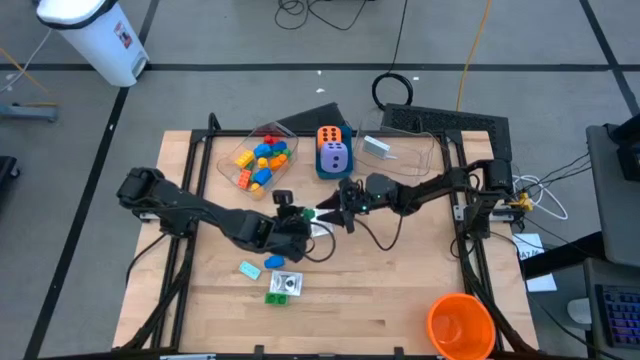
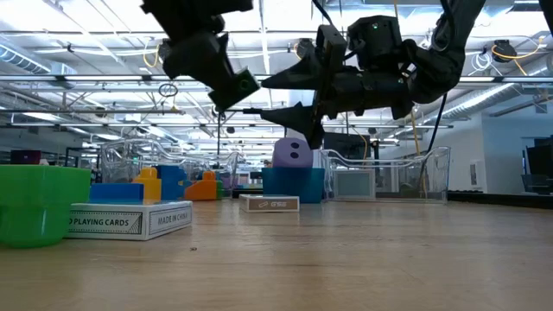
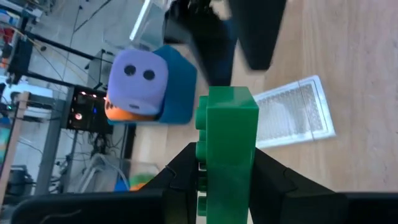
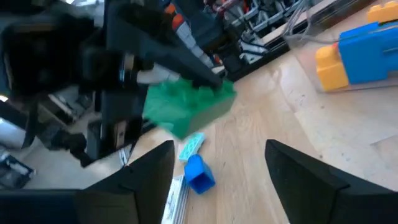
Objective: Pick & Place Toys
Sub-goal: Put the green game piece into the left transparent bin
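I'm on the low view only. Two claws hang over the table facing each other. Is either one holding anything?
Observer: Yes, the left claw is shut on a green brick.
Operator: And the right one?
Observer: The right claw is open. The brick is ahead of its fingers, not between them.
Operator: Anything on the table's right side I should know about?
Observer: An orange cup stands at a corner on the right, well clear of both arms.
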{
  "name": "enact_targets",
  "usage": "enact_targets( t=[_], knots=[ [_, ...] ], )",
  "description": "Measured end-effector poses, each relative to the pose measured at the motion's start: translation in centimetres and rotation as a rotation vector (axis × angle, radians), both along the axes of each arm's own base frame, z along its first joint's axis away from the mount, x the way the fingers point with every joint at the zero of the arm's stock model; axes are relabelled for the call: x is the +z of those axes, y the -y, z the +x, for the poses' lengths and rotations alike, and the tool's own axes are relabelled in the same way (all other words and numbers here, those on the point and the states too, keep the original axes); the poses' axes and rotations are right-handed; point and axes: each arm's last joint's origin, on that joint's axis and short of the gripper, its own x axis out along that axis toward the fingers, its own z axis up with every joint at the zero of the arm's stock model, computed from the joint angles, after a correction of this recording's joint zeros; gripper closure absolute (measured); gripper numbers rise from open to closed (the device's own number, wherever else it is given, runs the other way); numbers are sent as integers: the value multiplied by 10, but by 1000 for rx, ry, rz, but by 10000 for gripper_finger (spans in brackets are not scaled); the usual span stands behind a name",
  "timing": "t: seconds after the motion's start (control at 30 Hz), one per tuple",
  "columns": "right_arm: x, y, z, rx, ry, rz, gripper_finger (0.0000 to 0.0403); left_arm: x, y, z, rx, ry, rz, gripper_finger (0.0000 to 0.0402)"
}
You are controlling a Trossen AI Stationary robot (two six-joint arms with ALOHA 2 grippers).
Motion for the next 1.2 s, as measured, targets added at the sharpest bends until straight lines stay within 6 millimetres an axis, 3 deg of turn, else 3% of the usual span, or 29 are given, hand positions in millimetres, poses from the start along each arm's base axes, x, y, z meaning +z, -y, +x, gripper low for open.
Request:
enact_targets(
  t=[0.23,0.47,0.73,0.93,1.2],
  knots=[
    [6,-2,0,5,56,21,125,-4,-13,14,-4,-42,-7,297],
    [8,-2,1,-9,64,80,115,-2,-20,19,-20,-26,-32,309],
    [7,-2,1,-59,53,111,121,-2,-29,28,-57,-8,-28,296],
    [6,-2,1,-76,38,125,127,-2,-29,28,-71,-22,-14,309],
    [5,-2,1,-77,21,143,172,-2,-28,28,-79,-21,-14,294]
  ],
)
